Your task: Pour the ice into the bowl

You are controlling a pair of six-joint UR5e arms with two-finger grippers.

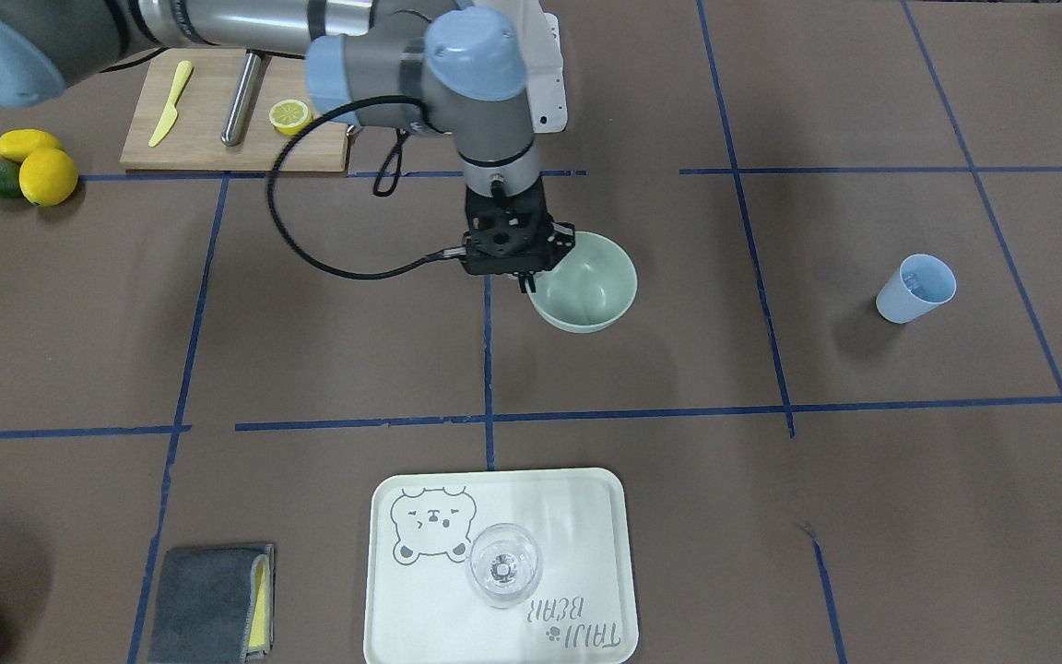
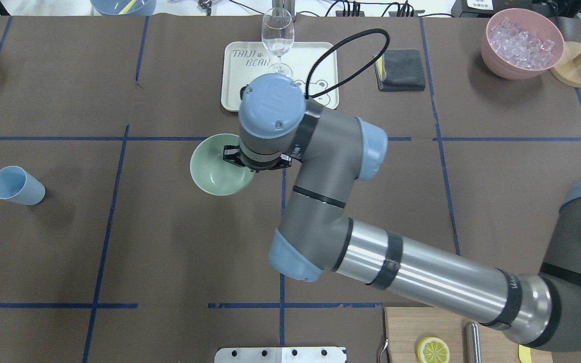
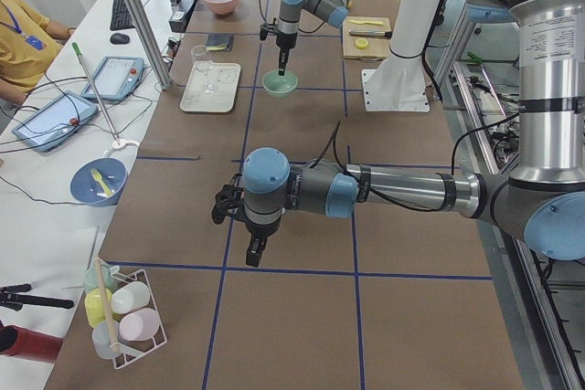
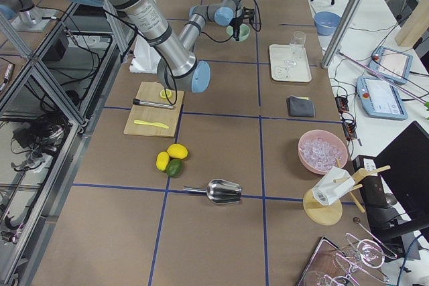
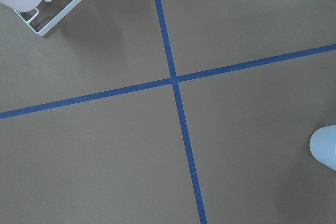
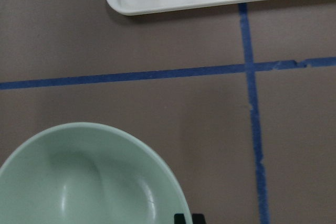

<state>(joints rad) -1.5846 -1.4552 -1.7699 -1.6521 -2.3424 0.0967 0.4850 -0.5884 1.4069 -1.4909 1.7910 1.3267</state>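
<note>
The pale sage-green bowl (image 1: 591, 286) is held in the air near the table's middle and looks empty; it also shows in the overhead view (image 2: 215, 171) and the right wrist view (image 6: 79, 182). My right gripper (image 1: 525, 281) points down at the bowl's rim, with its fingertips (image 6: 181, 217) close together astride the rim. The light blue cup (image 2: 17, 185) stands upright far off on my left side (image 1: 915, 288); its contents are unclear. Clear ice cubes (image 2: 522, 38) fill the pink container. My left gripper (image 3: 256, 248) hangs over bare table, and I cannot tell whether it is open or shut.
A white tray (image 1: 586, 516) with a clear wine glass (image 1: 503, 564) lies beyond the bowl, with a grey cloth (image 2: 400, 69) beside it. A cutting board (image 1: 218, 138) holds a yellow knife, a steel rod and a lemon half. Lemons and an avocado lie nearby.
</note>
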